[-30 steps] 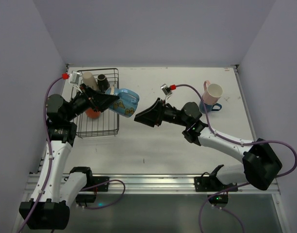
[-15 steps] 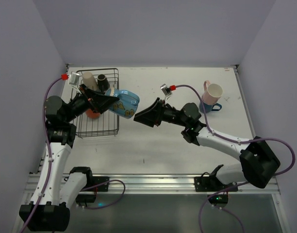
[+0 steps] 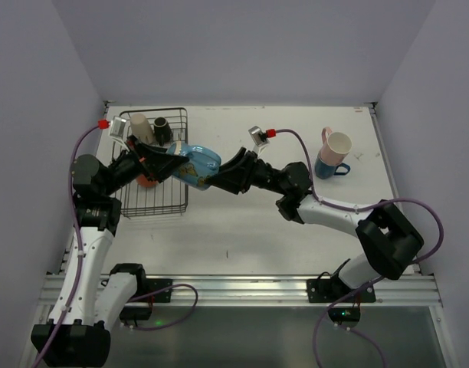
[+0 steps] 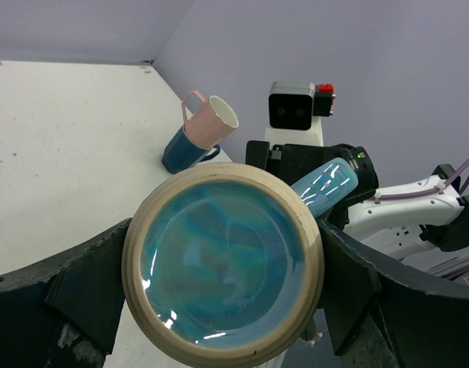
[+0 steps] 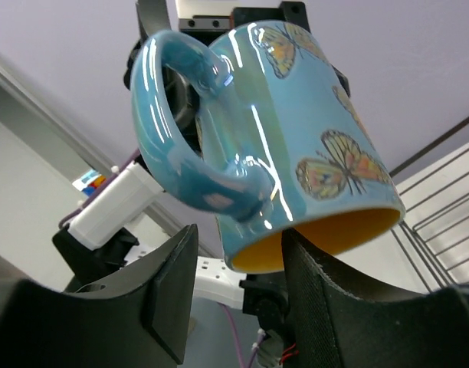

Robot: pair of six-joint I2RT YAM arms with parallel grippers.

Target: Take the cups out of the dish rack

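Both arms [image 3: 80,253]: white links, blk joints, purple cables [image 3: 85,138], red connectors [image 3: 103,122] nr wrists; blk fingers [image 5: 169,299]; silver wrist cams [image 3: 256,135].

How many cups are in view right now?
6: cream cup, black cup and half-hidden orange-red cup in the dish rack; light blue mug in the left gripper; pink cup nested in blue cup, far right. More could hide under the left arm.

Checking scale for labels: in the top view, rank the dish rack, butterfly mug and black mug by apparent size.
Largest first: dish rack; butterfly mug, held nearer the camera, which may inflate it; black mug.
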